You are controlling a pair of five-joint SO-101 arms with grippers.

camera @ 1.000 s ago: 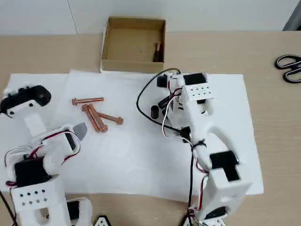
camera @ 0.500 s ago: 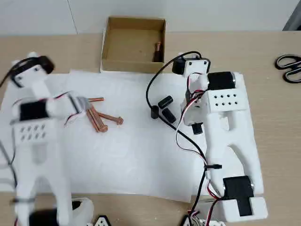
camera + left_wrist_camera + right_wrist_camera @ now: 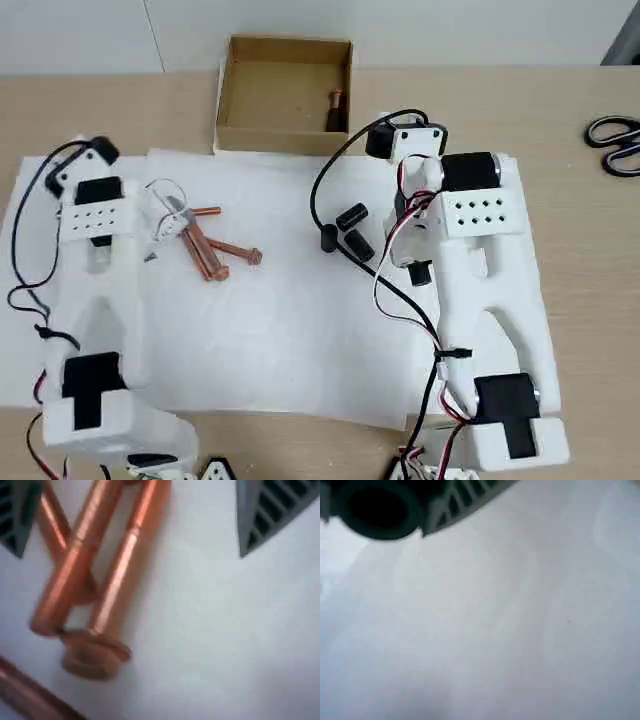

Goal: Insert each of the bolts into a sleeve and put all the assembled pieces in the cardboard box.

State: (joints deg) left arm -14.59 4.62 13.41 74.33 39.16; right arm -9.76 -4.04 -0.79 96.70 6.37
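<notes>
Parts on the worktop (image 3: pixel 580 300), from the left. My left claw (image 3: pixel 163 230): spread wide, hanging low over the four copper bolts (image 3: pixel 208 245), which lie loose in a cluster on the white sheet (image 3: pixel 280 340); its grey fingertips (image 3: pixel 272 510) stand either side of them. Cardboard box (image 3: pixel 283 140): at the far edge of the sheet, one assembled piece (image 3: pixel 336 108) against its right wall. Three black sleeves (image 3: pixel 351 217): on the sheet, just beside my right claw (image 3: pixel 404 212), whose grip I cannot tell. Scissors (image 3: pixel 612 143): far right, off the sheet.
</notes>
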